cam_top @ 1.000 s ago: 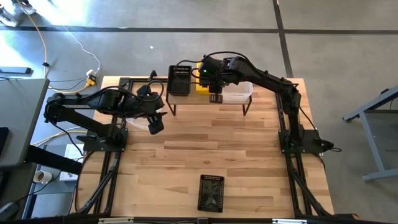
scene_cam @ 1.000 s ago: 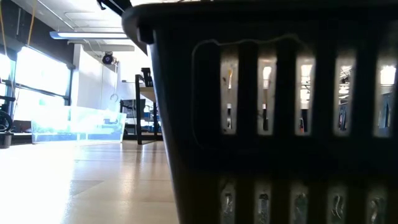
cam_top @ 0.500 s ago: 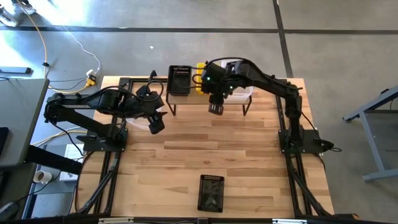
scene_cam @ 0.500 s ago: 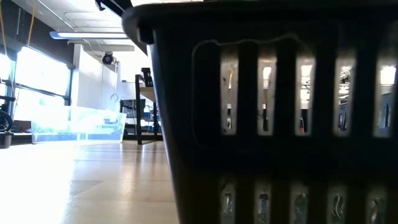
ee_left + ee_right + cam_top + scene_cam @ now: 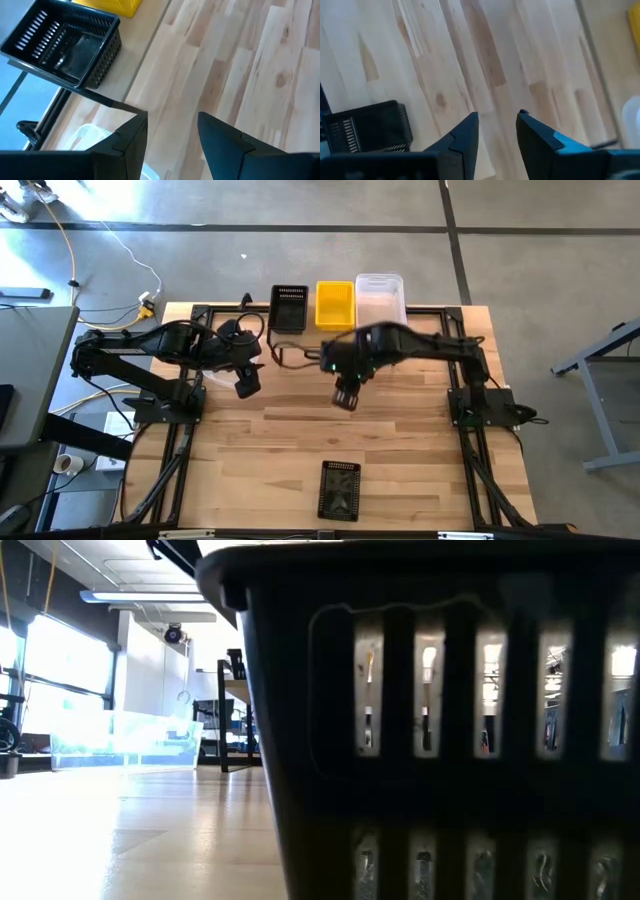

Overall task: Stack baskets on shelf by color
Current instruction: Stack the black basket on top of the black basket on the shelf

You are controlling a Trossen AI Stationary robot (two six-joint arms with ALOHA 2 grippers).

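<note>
While three baskets sit side by side on the shelf [image 5: 300, 352] along the bench's far edge, a fourth lies alone near the near edge. On the shelf, in the high view, the black basket [image 5: 289, 308] stands toward the left end, the yellow basket [image 5: 334, 304] in the middle and the clear basket [image 5: 380, 299] toward the right end, each just beside its neighbour. The lone black mesh basket [image 5: 339, 489] rests on the bench [image 5: 420, 460] well apart from the shelf, and it fills most of the low view.

Over the middle of the bench, just in front of the shelf, the right gripper [image 5: 345, 396] hangs with its fingers parted and nothing between them; its wrist view shows bare planks in the gap. Near the bench's left edge, by the shelf's left end, the left gripper [image 5: 248, 383] hovers with fingers spread and empty. Another clear basket [image 5: 95, 137] lies beneath it, partly hidden by the fingers.
</note>
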